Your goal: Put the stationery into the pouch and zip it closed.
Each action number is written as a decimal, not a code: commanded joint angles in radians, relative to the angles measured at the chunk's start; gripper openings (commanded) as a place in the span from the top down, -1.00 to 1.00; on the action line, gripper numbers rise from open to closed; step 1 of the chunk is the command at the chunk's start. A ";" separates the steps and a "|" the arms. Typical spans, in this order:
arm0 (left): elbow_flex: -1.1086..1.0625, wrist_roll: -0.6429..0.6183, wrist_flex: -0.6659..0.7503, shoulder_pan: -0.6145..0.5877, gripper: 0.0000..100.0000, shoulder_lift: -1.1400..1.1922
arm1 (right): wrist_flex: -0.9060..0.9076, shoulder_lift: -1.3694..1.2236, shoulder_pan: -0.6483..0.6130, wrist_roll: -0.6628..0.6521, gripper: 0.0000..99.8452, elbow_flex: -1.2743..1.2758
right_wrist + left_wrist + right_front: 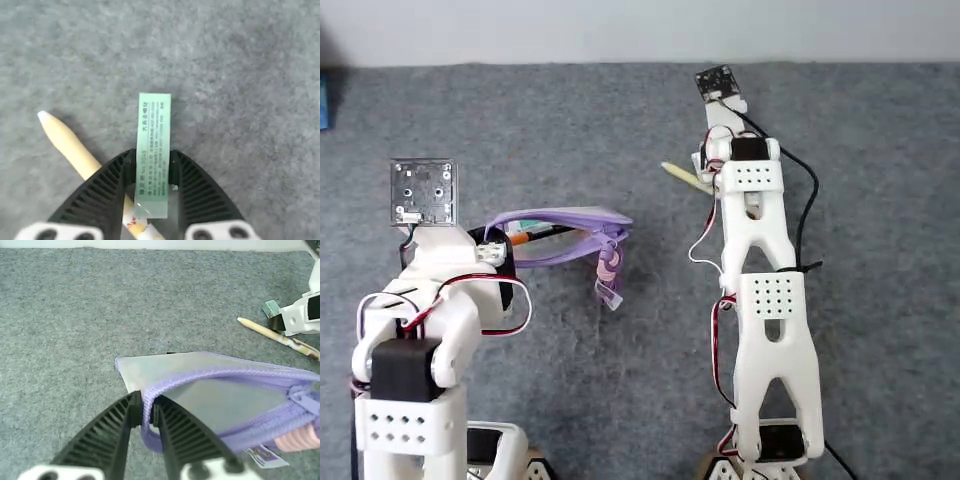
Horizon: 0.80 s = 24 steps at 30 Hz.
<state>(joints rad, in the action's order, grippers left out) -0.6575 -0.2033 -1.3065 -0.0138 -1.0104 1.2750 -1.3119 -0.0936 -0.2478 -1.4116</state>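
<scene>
The purple pouch (560, 232) hangs open above the grey mat, with orange and green items showing inside it. My left gripper (145, 412) is shut on the pouch's zipper edge (210, 377) at its left end, seen from above at the left gripper (498, 250). A pink zipper pull (610, 264) and a tag hang at the pouch's right end. My right gripper (152, 160) is shut on a small green stationery box (153, 150), low over the mat. A cream pen (65, 142) lies right beside it, and also appears as the pen (682, 175) and the pen (280, 335).
The right arm (760, 250) stretches up the right half of the mat. A grey mat (620, 380) covers the table, with open room between the two arms. The green box (271, 308) sits just past the pen, to the right of the pouch.
</scene>
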 commanded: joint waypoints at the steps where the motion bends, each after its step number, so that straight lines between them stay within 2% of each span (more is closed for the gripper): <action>1: -0.005 0.009 0.009 0.002 0.98 0.012 | 0.153 0.022 -0.013 0.000 0.98 -0.193; 3: -0.005 0.009 0.009 0.003 0.98 0.012 | 0.239 0.022 -0.015 0.002 0.98 -0.279; 6: -0.005 0.009 0.011 0.003 0.98 0.014 | 0.331 0.074 -0.012 0.005 0.98 -0.272; 12: -0.005 0.008 0.011 0.003 0.98 0.014 | 0.513 0.213 -0.018 0.104 0.98 -0.270; 21: -0.005 0.008 0.011 0.005 0.98 0.017 | 0.526 0.406 -0.028 0.140 0.99 -0.261; 24: -0.005 0.008 0.011 0.005 0.98 0.018 | 0.527 0.515 -0.044 0.143 0.99 -0.172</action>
<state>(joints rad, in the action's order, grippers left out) -0.6590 -0.2033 -1.3065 -0.0138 -1.0104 1.7538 -0.9574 -0.1166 -0.1204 -1.6233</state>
